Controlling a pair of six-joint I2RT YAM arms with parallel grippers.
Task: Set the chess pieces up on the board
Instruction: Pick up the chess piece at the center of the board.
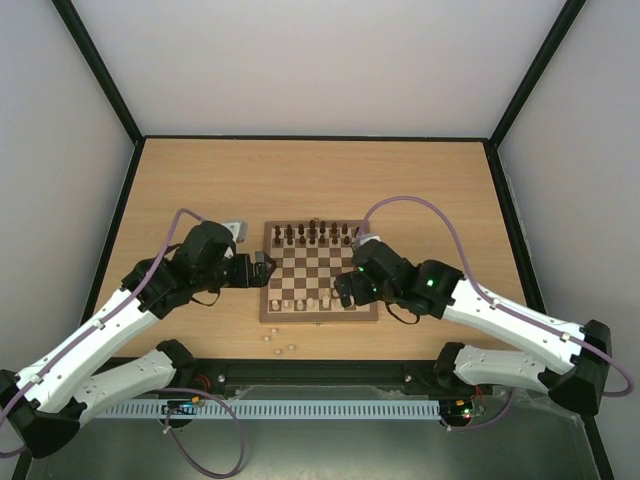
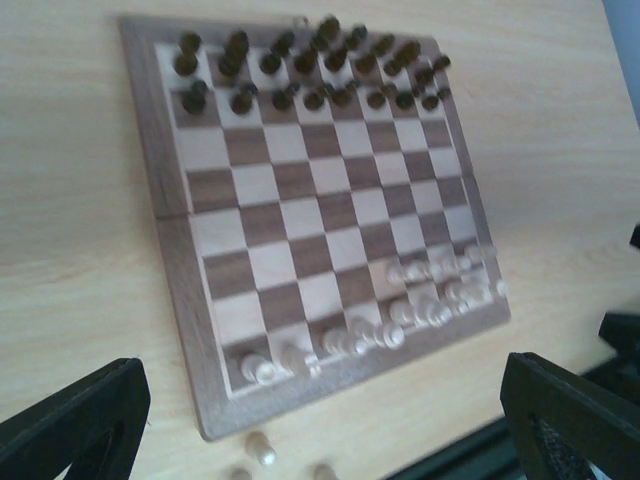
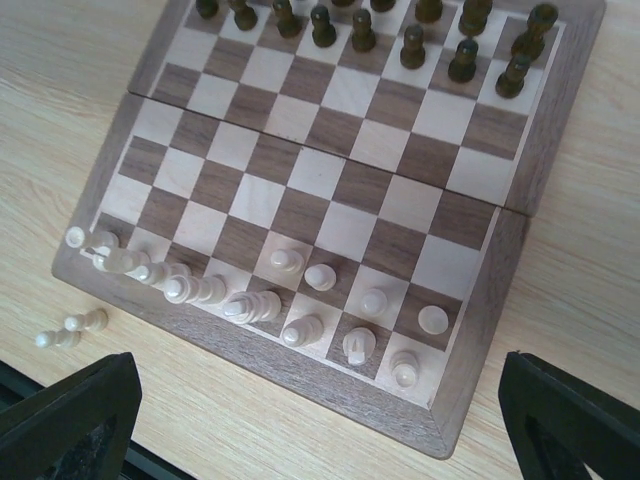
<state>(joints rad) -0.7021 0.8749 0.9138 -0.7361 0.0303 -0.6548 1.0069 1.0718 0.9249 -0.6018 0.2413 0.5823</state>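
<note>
The board (image 3: 340, 185) is wood, with dark brown and cream squares showing fine grain inside a light brown border, all with a soft satin sheen. The dark pieces (image 3: 411, 45) are turned wood, smooth enough to catch small highlights. The pale pieces (image 3: 303, 329) are turned wood too, smooth and faintly glossy. The worktop (image 1: 300, 180) looks like pale wood-grain laminate, smooth and matt. The left gripper (image 2: 320, 425) has black fingers (image 2: 75, 420), matt, plastic-looking and finely grained; the right gripper (image 3: 320, 420) looks the same. The left arm (image 1: 90, 348) and the right arm (image 1: 520, 318) wear smooth white plastic shells with a mild gloss and matt black joints. The cables (image 1: 420, 202) have a smooth lilac sheath.
</note>
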